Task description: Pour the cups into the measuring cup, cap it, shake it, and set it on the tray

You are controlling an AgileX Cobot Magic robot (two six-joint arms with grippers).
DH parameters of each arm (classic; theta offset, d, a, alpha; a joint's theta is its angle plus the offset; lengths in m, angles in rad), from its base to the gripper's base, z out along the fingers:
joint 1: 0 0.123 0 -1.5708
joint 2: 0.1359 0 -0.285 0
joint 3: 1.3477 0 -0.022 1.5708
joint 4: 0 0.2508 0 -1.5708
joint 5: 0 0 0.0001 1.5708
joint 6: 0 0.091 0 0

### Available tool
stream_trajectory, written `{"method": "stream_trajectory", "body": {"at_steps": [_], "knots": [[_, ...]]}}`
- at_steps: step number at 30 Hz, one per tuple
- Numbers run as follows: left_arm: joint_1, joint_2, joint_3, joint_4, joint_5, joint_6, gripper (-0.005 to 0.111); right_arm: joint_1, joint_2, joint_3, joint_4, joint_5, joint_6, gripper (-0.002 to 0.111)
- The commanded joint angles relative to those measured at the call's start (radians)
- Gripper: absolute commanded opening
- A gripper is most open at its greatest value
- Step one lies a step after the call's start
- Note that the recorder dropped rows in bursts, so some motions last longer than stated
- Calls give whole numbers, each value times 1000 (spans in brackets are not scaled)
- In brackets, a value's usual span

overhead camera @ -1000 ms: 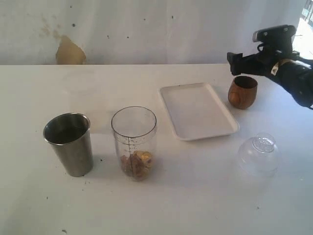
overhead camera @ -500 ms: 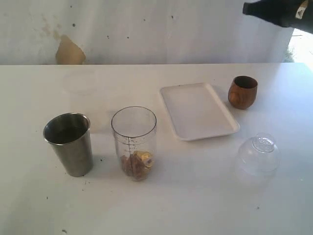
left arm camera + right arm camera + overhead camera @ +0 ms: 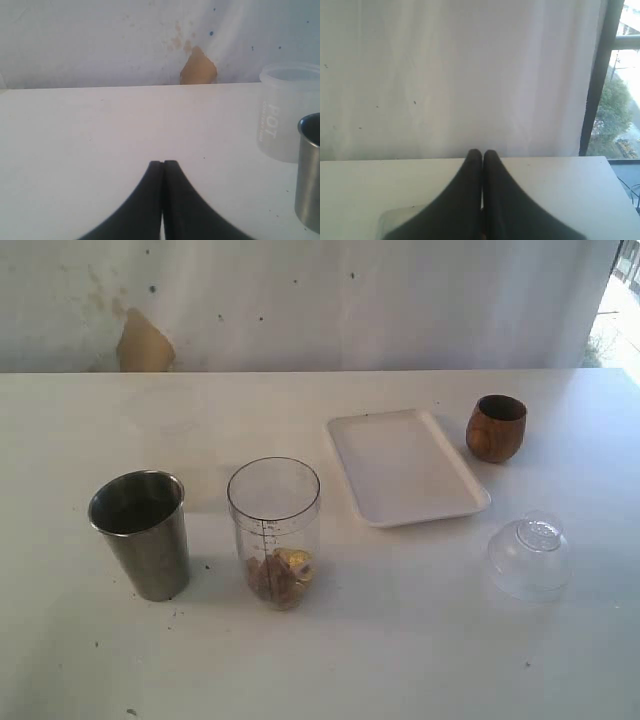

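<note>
On the counter [image 3: 400,660], the steel cup [image 3: 140,535] stood upright farthest left. The measuring cup [image 3: 274,530] stood just beside it, also upright and uncapped, with a few brown and yellow bits at its bottom. Further right lay the tray [image 3: 405,465], bare, then the wooden cup [image 3: 496,428], upright past the tray's far corner. The lid [image 3: 529,555] rested nearer the front, well apart from the measuring cup. Neither arm showed in the exterior view. The left gripper [image 3: 163,165] had its fingers pressed together on nothing. Its wrist view caught the steel cup's wall at the edge, ahead of the tips and off to one side, near a translucent cup [image 3: 287,112]. The right gripper [image 3: 482,154] was likewise pressed together and empty, facing the back wall with no cup in sight. Whether the steel cup held anything could not be told. If it did, the left arm looked the nearer one, and it would need to spread its fingers and meet the cup's vertical side.
</note>
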Motion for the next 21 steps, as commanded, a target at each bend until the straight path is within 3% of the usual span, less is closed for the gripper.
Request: {"method": "stream_trajectory", "body": {"at_steps": [1, 11, 21], "knots": [[-2, -4, 4, -7, -1, -3, 0, 34, -171, 110, 10, 12, -12, 0], [-2, -4, 4, -7, -1, -3, 0, 45, -537, 242, 102, 116, -12, 0], [-2, -4, 4, -7, -1, -3, 0, 45, -730, 243, 106, 319, -14, 0]]}}
